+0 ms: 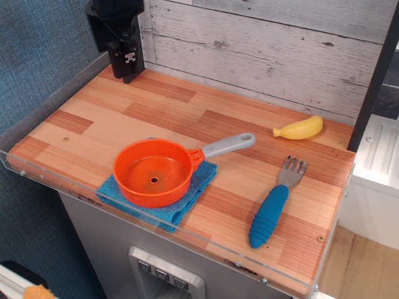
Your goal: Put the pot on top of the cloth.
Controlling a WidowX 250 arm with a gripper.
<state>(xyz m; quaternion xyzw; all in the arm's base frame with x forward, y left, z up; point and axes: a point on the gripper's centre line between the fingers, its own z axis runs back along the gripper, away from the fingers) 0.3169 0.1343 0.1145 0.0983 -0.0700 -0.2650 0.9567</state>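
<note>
The orange pot (153, 172) with a small hole in its base and a long grey handle (228, 145) rests on the folded teal-blue cloth (201, 181) near the table's front left edge. The handle points right and back, past the cloth's edge. My black gripper (127, 67) hangs above the far left corner of the table, well away from the pot, with nothing in it. Its fingers look close together, but I cannot tell their state.
A blue-handled grey fork (274, 204) lies at the front right. A yellow toy banana (300, 129) lies at the back right. A clear plastic rim (43, 179) runs along the table's left and front edges. A white plank wall (262, 50) stands behind.
</note>
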